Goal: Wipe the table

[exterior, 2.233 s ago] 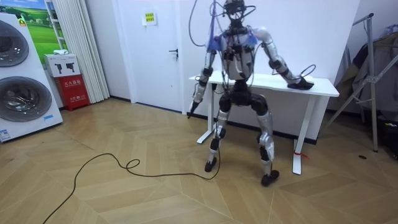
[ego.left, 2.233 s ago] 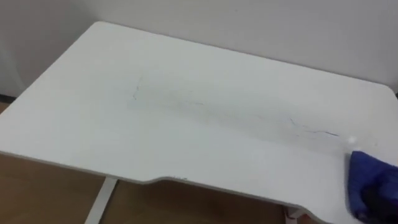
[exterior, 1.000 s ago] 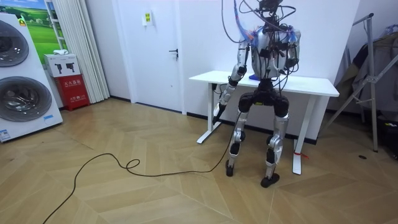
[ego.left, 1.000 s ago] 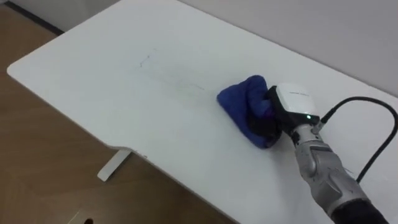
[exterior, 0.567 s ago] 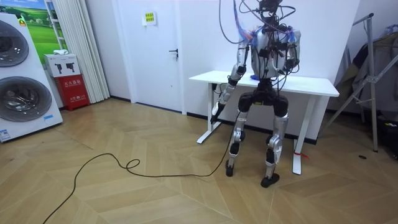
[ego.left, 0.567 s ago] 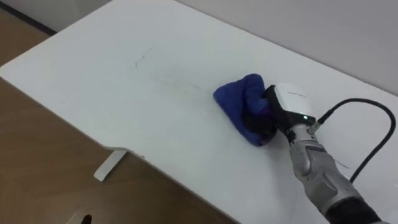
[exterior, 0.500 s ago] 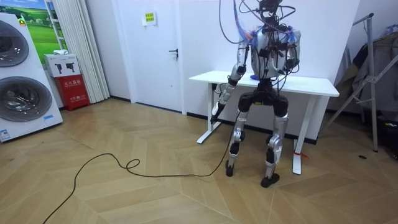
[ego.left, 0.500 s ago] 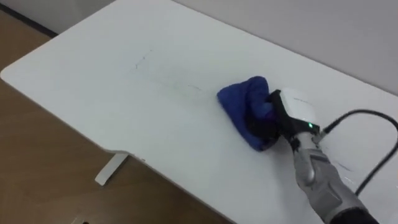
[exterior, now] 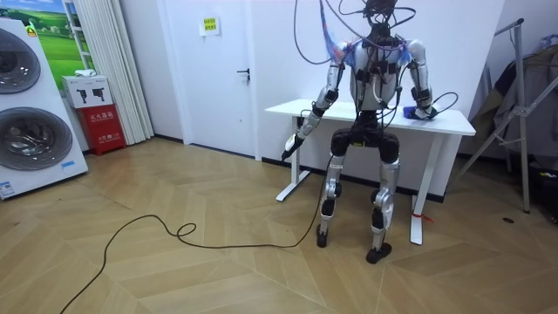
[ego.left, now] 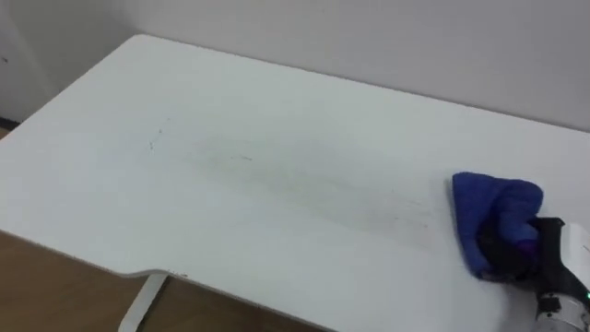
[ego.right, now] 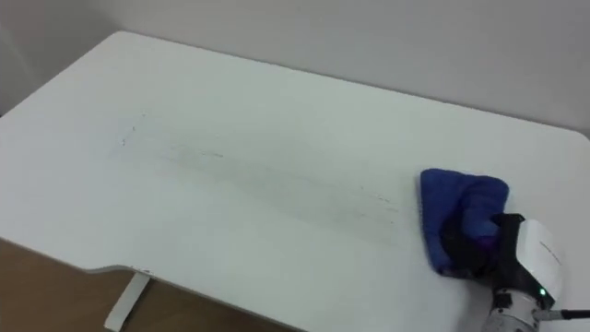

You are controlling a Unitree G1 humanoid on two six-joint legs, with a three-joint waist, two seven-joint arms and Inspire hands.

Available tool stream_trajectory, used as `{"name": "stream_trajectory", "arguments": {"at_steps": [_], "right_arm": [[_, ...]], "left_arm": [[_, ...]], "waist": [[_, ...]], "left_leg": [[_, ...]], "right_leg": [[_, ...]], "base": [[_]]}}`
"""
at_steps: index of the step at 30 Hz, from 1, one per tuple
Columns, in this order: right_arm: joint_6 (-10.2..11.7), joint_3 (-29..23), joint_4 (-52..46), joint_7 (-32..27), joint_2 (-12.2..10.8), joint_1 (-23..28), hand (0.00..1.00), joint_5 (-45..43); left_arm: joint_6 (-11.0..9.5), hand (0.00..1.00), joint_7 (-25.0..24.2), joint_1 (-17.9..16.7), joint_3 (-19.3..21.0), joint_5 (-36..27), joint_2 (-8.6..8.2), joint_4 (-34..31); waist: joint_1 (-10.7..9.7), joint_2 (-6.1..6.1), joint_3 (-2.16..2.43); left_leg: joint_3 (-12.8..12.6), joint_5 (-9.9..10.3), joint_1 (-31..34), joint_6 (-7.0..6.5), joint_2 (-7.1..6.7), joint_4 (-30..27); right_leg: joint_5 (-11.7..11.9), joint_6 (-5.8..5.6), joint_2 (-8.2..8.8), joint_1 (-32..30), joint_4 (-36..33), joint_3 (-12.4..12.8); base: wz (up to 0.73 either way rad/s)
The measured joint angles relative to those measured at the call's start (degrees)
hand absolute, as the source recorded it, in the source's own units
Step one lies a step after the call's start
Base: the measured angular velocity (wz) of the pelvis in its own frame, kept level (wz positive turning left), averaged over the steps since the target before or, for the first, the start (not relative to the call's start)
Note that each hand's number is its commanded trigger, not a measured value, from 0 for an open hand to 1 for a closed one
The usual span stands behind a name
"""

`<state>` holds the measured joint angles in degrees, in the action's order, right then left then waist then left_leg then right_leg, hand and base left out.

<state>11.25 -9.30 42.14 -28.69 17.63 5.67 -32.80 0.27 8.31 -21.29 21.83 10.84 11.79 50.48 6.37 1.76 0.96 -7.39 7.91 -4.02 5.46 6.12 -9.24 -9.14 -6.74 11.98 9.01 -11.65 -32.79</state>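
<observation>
A blue cloth (ego.left: 493, 219) lies bunched on the right part of the white table (ego.left: 230, 111). My right hand (ego.left: 516, 251) rests on its near right side, dark fingers curled into the folds. The right eye view has the same cloth (ego.right: 458, 214) and hand (ego.right: 498, 251). Faint thin marks (ego.left: 241, 159) run across the middle of the tabletop. In the room view I stand at the table's front, my right hand (exterior: 419, 112) on the tabletop, and my left hand (exterior: 293, 146) hangs in front of the table's end on the room view's left.
The table's front edge (ego.left: 138, 272) curves inward near me, with a white leg (ego.left: 136, 309) below it. A wall runs close behind the table. A washing machine (exterior: 26, 113), a red box (exterior: 103, 129) and a metal rack (exterior: 523, 105) stand well away.
My right hand has slid the cloth from the table's middle to its right part. My upper body has turned and my left arm has shifted a little. The eye view has shifted too.
</observation>
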Motion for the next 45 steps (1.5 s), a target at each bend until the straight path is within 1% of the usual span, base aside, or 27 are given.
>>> {"name": "stream_trajectory", "arguments": {"at_steps": [6,8,9,11,12,13,14,18,20,23,24,27,28,29,30,31,32,33,34,35,36,37,39,41,43,45], "right_arm": [[-0.31,-0.06,-0.02,1.84,0.14,-0.12,1.0,0.2],[-0.99,0.27,-0.69,2.23,0.07,-0.03,1.0,-0.16],[-1.4,0.25,-1.4,2.41,0.02,0.07,1.0,-0.63],[-2.07,0.3,-2.51,2.65,0.01,0.3,1.0,-0.86],[-2.17,0.3,-2.76,2.65,0.02,0.34,0.53,-0.88],[-2.33,0.4,-3.0,2.66,0.01,0.4,0.2,-1.13],[-2.71,1.0,-3.73,2.66,0.01,0.64,0.0,-1.3],[-5.65,3.05,-7.55,2.49,-0.04,1.9,0.0,-1.26],[-6.48,3.93,-8.69,2.1,-0.04,2.43,0.0,-1.99],[-8.14,4.92,-10.79,2.09,-0.43,2.48,0.0,-3.78],[-8.72,5.83,-11.75,2.12,-0.46,2.47,0.0,-3.79],[-8.89,7.06,-13.86,2.83,-0.54,2.47,0.0,-3.74],[-8.97,7.29,-15.26,3.67,-0.57,2.48,0.0,-3.42],[-9.04,7.47,-15.95,4.09,-0.62,2.47,0.0,-3.21],[-9.03,7.51,-17.06,4.41,-1.1,2.45,0.0,-2.45],[-9.02,7.34,-18.11,4.41,-2.11,2.45,0.0,-1.43],[-8.95,7.21,-18.62,4.41,-2.43,2.44,0.0,-1.06],[-8.16,7.02,-18.87,4.46,-2.81,2.43,0.0,-0.4],[-7.86,6.85,-19.05,4.65,-2.81,2.43,0.0,0.23],[-7.35,6.28,-20.17,5.75,-2.85,2.43,0.0,1.89],[-6.5,5.95,-21.15,6.61,-2.89,2.45,0.0,3.31],[-6.13,5.87,-21.54,7.03,-2.9,2.44,0.0,3.93],[-5.96,5.61,-25.35,9.32,-2.89,2.52,0.0,7.95],[-5.67,4.85,-28.85,10.2,-2.88,2.52,0.0,9.86],[-4.36,2.76,-32.07,10.16,-2.83,2.44,0.0,11.91],[-3.55,0.84,-33.31,10.08,-2.79,2.44,0.0,12.57]], "left_arm": [[-0.06,0.0,-0.04,0.3,-4.22,-0.04,-0.07,0.22],[-0.05,0.0,-0.04,0.1,-4.41,0.03,-0.2,0.53],[-0.05,0.0,-0.05,-0.04,-4.34,0.1,-0.38,1.1],[-0.05,0.0,-0.06,-0.42,-4.33,0.16,-0.59,1.24],[-0.05,0.0,-0.07,-0.53,-4.33,0.14,-0.65,1.22],[-0.05,0.0,-0.1,-0.57,-4.4,0.14,-0.68,1.22],[-0.05,0.0,-0.24,-0.79,-4.6,0.08,-0.71,1.22],[-0.04,0.0,-0.3,-0.76,-5.33,-0.09,-0.81,1.33],[-0.03,0.0,-0.28,-0.45,-5.39,-0.06,-0.83,1.41],[0.16,0.0,-0.14,0.68,-5.88,-0.08,-1.0,1.4],[0.16,0.0,0.01,1.29,-6.22,-0.09,-1.08,1.41],[0.13,0.0,0.06,3.62,-7.23,-0.15,-1.24,2.08],[0.1,0.0,0.05,4.27,-7.49,-0.3,-1.59,1.83],[0.08,0.0,0.05,4.38,-7.62,-0.4,-1.76,1.68],[0.04,0.0,0.05,5.06,-8.61,-1.7,-1.8,1.03],[-0.08,0.0,0.05,5.53,-9.05,-2.97,-1.89,0.19],[-0.27,0.0,0.05,5.63,-9.07,-3.54,-1.98,-0.34],[-0.77,0.0,0.05,6.26,-9.11,-4.01,-2.11,-1.1],[-1.17,0.0,0.05,6.51,-9.11,-4.08,-2.15,-1.18],[-2.07,0.0,0.04,7.11,-9.13,-4.1,-2.25,-1.54],[-3.0,0.0,0.03,7.1,-9.19,-4.08,-2.37,-2.36],[-3.29,0.0,0.03,6.99,-9.24,-4.09,-2.4,-2.61],[-3.42,0.0,-0.02,6.66,-9.78,-5.69,-2.51,-3.74],[-3.47,0.0,-0.01,6.44,-9.75,-6.87,-3.01,-3.92],[-3.57,0.0,-0.09,6.47,-9.75,-6.9,-3.69,-3.91],[-3.84,0.0,-0.36,6.35,-9.72,-6.89,-3.73,-3.55]], "waist": [[0.2,0.6,-0.03],[0.46,0.65,-0.04],[0.98,0.51,-0.03],[1.4,0.5,-0.04],[1.42,0.57,-0.08],[1.41,0.57,-0.08],[1.55,0.53,-0.08],[1.84,0.66,-0.26],[1.78,0.85,-0.38],[1.89,1.02,-0.88],[1.98,1.08,-0.91],[1.93,1.17,-0.97],[1.91,1.13,-0.99],[1.72,1.1,-1.01],[1.06,1.1,-1.16],[0.48,1.11,-1.25],[0.09,1.1,-1.26],[-0.13,1.03,-1.28],[-0.1,1.0,-1.27],[-0.28,1.09,-1.31],[-0.8,1.13,-1.44],[-1.27,1.09,-1.46],[-2.45,0.83,-1.41],[-3.12,0.69,-1.37],[-3.26,0.84,-1.29],[-3.34,1.07,-1.16]], "left_leg": [[-0.54,0.08,-0.67,-0.06,0.01,0.07],[-1.07,0.15,-1.23,-0.05,0.12,0.13],[-1.75,0.28,-1.69,0.01,0.18,0.41],[-1.94,0.39,-1.81,0.03,0.18,0.61],[-1.94,0.41,-1.77,0.04,0.18,0.61],[-1.94,0.44,-1.75,0.04,0.18,0.61],[-1.94,0.55,-1.73,0.05,0.19,0.6],[-2.07,0.72,-1.73,0.07,0.22,0.6],[-2.22,0.72,-1.68,0.07,0.22,0.64],[-2.94,0.72,-1.61,0.08,0.32,1.05],[-3.45,0.71,-1.62,0.09,0.37,1.4],[-4.4,0.7,-1.7,0.1,0.43,1.75],[-5.04,0.7,-1.73,0.09,0.44,1.81],[-5.13,0.7,-1.7,0.09,0.44,1.81],[-5.16,0.7,-1.64,0.08,0.42,1.82],[-5.21,0.7,-1.59,0.08,0.42,1.82],[-5.25,0.7,-1.58,0.08,0.42,1.84],[-5.43,0.7,-1.6,0.08,0.42,1.85],[-5.51,0.7,-1.65,0.08,0.42,1.85],[-5.6,0.7,-1.57,0.08,0.4,1.86],[-5.67,0.7,-1.55,0.08,0.39,1.87],[-5.72,0.7,-1.56,0.07,0.38,1.88],[-6.09,0.69,-1.72,0.07,0.37,1.88],[-6.09,0.69,-1.85,0.07,0.33,1.88],[-6.43,0.69,-2.17,0.06,0.34,1.88],[-6.46,0.69,-2.25,0.06,0.34,1.89]], "right_leg": [[0.01,0.01,0.01,0.07,-0.07,0.75],[0.03,0.04,-0.04,0.04,-0.09,1.45],[0.03,0.04,-0.06,0.09,-0.11,1.95],[0.04,0.02,-0.08,0.03,-0.12,2.24],[0.04,0.01,-0.1,-0.01,-0.11,2.23],[0.04,0.02,-0.11,-0.03,-0.11,2.24],[0.04,0.01,-0.11,-0.08,-0.1,2.25],[0.05,0.01,-0.18,-0.32,-0.09,2.5],[0.06,0.01,-0.2,-0.57,-0.09,2.74],[0.24,0.06,-0.32,-1.23,-0.03,3.44],[0.34,0.13,-0.43,-1.76,-0.02,4.09],[0.56,0.22,-0.57,-2.35,-0.05,5.35],[0.64,0.23,-0.59,-2.79,-0.06,6.01],[0.7,0.24,-0.59,-2.98,-0.05,6.22],[0.75,0.23,-0.59,-3.12,-0.04,6.38],[0.75,0.23,-0.59,-3.22,-0.02,6.49],[0.75,0.23,-0.59,-3.26,0.0,6.51],[0.75,0.23,-0.59,-3.48,-0.02,6.76],[0.75,0.23,-0.59,-3.69,-0.03,6.92],[0.75,0.23,-0.61,-4.15,-0.11,7.31],[0.75,0.23,-0.62,-4.21,-0.1,7.54],[0.75,0.22,-0.61,-4.23,-0.11,7.56],[0.75,0.22,-0.61,-4.42,-0.12,8.24],[0.75,0.22,-0.61,-4.49,-0.14,8.71],[0.75,0.22,-0.64,-4.65,-0.15,9.24],[0.75,0.22,-0.64,-4.59,-0.15,9.24]], "base": [[-0.05],[-0.15],[-0.21],[-0.11],[0.0],[0.0],[0.0],[-0.02],[-0.07],[-0.14],[-0.25],[-0.23],[-0.26],[-0.18],[-0.08],[-0.04],[-0.06],[-0.07],[-0.12],[-0.11],[-0.08],[-0.08],[-0.11],[-0.11],[-0.14],[-0.03]]}}
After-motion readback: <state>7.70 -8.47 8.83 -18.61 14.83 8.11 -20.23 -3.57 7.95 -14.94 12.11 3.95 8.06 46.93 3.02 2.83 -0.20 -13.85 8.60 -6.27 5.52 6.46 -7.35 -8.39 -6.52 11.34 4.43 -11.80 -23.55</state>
